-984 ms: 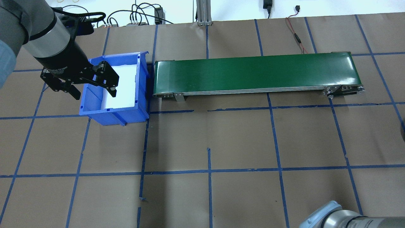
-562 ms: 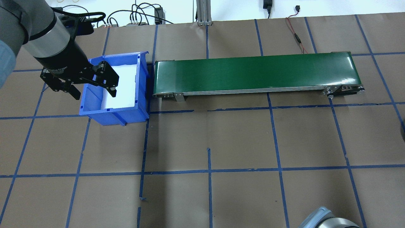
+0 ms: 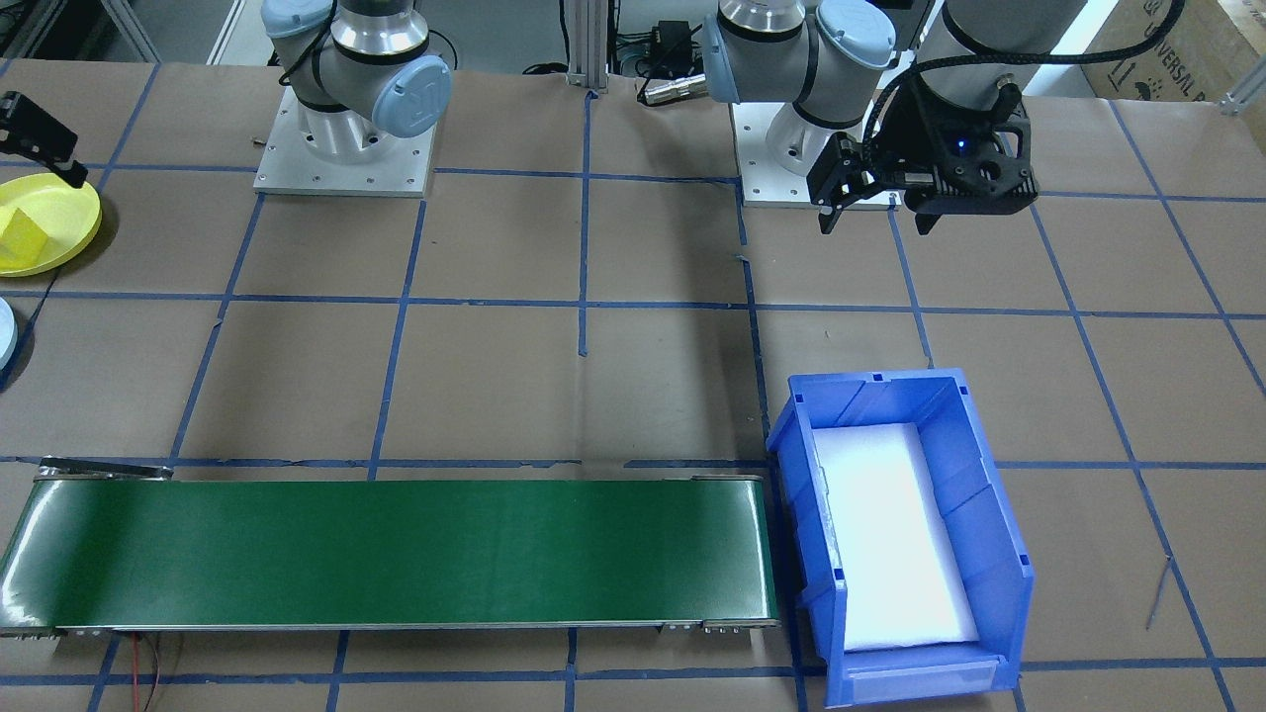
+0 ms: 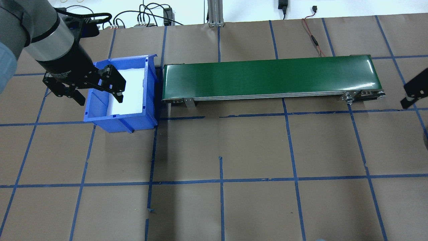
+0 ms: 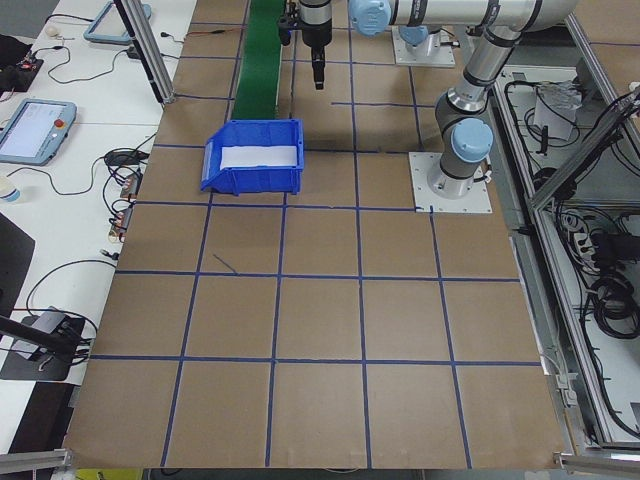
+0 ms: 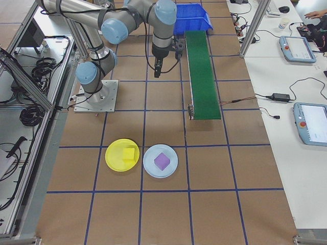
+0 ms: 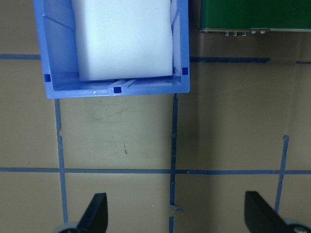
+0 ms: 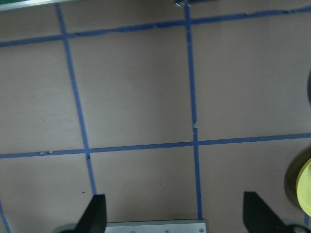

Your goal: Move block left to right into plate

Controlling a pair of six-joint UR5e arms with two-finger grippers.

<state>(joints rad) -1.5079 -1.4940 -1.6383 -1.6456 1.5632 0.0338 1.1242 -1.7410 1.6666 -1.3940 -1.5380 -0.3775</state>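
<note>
The yellow plate [image 6: 114, 159] lies on the table past the conveyor's right end, and a yellow block [image 6: 129, 153] rests inside it. The front-facing view shows the same plate [image 3: 69, 213] and block [image 3: 22, 243] at its left edge. My right gripper [image 8: 175, 218] hangs open and empty over bare table, with the plate's rim [image 8: 305, 194] at the right edge of its wrist view. One of its fingers [image 4: 414, 89] pokes in at the overhead view's right edge. My left gripper [image 4: 97, 88] hovers open and empty at the near-left of the blue bin [image 4: 147, 100].
The bin holds only a white foam pad [image 3: 890, 534]. A green conveyor [image 4: 271, 77] with nothing on it runs from the bin toward the right. A light blue plate [image 6: 150, 164] with a purple block [image 6: 162, 161] sits beside the yellow plate.
The right arm's elbow has left the bottom right of the overhead view, and a right gripper finger has come in at the right edge. The left arm has not moved.
</note>
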